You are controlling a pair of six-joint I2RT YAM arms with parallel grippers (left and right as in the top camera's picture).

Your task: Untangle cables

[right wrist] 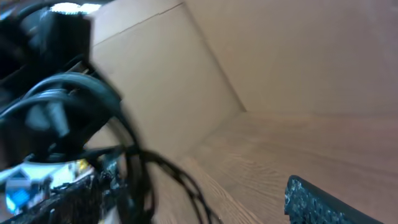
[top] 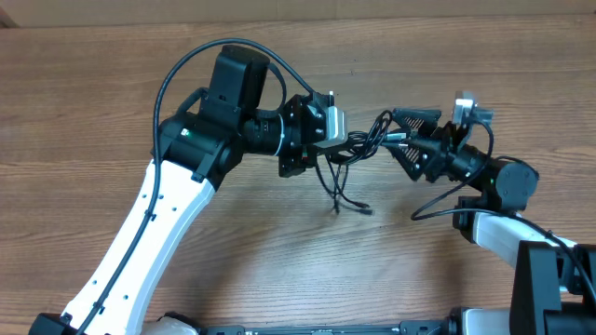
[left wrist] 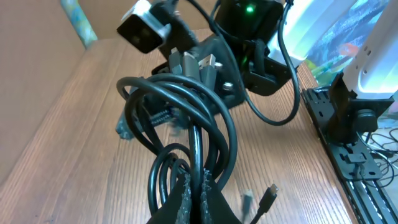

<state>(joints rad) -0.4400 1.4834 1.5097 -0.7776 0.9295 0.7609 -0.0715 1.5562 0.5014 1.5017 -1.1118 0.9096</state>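
Observation:
The cables [top: 361, 141] are a bunch of thin black cords hanging in the air between my two grippers. My left gripper [top: 343, 145] is shut on the bunch; in the left wrist view its pads [left wrist: 185, 194] pinch a strand at the gripper [left wrist: 199, 185], with loops [left wrist: 186, 118] rising above. Loose strands [top: 337, 191] hang above the table, ending in small plugs [left wrist: 270, 193]. My right gripper [top: 395, 133] stands open at the bunch's right end, silver-tipped plugs [left wrist: 208, 62] close to its fingers. The right wrist view is blurred: cables [right wrist: 130, 162] at left, one finger [right wrist: 320, 202] at right.
The wooden table [top: 279, 261] lies under both arms. A thick black arm cable [top: 177, 74] arcs over the left arm, another [top: 433, 209] loops by the right arm. A cardboard wall [right wrist: 186, 74] stands behind. A black rail [left wrist: 348, 162] runs along the table's edge.

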